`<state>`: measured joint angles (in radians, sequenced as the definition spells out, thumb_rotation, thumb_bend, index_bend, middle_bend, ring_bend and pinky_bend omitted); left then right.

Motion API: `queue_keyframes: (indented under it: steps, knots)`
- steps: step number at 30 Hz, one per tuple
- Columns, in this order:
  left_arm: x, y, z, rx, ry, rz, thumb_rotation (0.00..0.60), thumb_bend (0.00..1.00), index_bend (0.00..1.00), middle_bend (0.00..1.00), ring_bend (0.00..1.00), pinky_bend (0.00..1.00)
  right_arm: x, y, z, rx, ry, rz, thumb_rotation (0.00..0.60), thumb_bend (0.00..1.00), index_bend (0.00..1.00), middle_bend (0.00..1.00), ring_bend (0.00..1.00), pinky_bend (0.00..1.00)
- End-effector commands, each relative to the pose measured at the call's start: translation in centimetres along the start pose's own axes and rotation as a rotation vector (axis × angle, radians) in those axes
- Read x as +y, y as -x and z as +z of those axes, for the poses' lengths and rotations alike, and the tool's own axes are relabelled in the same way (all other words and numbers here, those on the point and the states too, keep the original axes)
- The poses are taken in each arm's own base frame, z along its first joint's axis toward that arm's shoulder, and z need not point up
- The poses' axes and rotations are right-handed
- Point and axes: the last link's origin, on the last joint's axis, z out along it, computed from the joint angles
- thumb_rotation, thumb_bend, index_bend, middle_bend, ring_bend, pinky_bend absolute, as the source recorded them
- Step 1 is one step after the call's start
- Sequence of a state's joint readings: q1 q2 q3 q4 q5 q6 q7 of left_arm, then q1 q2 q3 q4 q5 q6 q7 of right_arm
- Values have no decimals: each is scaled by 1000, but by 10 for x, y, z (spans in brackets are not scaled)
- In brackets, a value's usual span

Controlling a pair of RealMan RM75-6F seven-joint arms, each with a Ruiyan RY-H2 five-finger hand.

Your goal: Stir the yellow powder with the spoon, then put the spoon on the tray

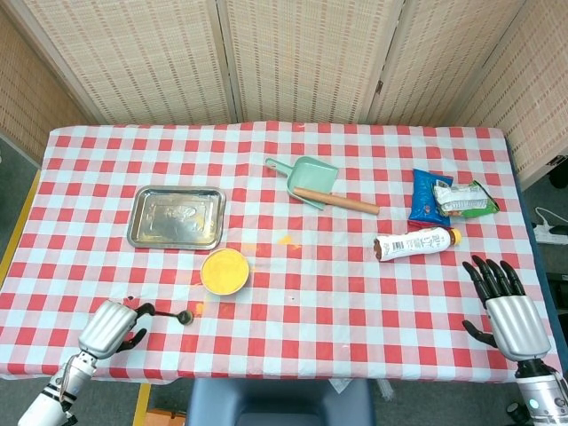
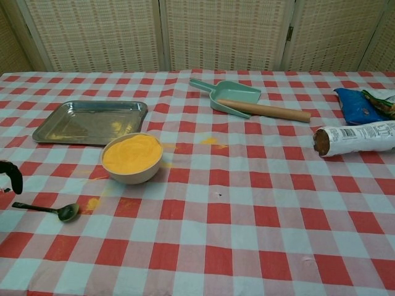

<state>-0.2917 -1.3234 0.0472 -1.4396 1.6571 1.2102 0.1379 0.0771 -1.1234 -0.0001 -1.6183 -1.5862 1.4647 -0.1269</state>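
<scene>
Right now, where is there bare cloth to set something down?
Free: the wide stretch between the bowl and the bottle, and the near edge ahead of the right hand. Crowded: the snack bags by the bottle, and the spoon beside the left hand.

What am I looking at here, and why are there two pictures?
Both pictures show one moment through the robot's own cameras: one on its head, looking down, one on its chest, looking across the table. The silver-and-black shapes at the bottom corners are its mechanical hands. The left hand hangs by the handle end of a small spoon, which lies flat on the checked cloth; whether it touches is unclear. The right hand is open and holds nothing. Beside the spoon stands a bowl of yellow powder, and behind that a metal tray. Further right lie a green scoop, snack bags and a bottle on its side.
</scene>
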Motion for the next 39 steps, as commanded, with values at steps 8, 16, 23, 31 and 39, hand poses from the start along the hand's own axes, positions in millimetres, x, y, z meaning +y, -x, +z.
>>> queue_keyframes:
  steps: [8,16,23,31,39]
  knots:
    - [0,20,25,23,3,152,600,387,409,1000,1000,1000,1,0,0,1,9,-1,600,86,0,0,0,0]
    - [-7,27,29,17,-11,194,600,388,416,1000,1000,1000,2,0,0,3,15,-7,600,86,0,0,0,0]
    - [-11,36,36,16,-10,206,600,383,452,1000,1000,1000,1,3,2,-1,22,-14,600,86,0,0,0,0]
    - [-4,43,40,15,17,202,600,388,479,1000,1000,1000,1,4,3,-6,26,-17,600,85,0,0,0,0]
    - [-4,48,43,12,17,201,600,390,517,1000,1000,1000,2,3,3,-2,30,-15,600,85,0,0,0,0]
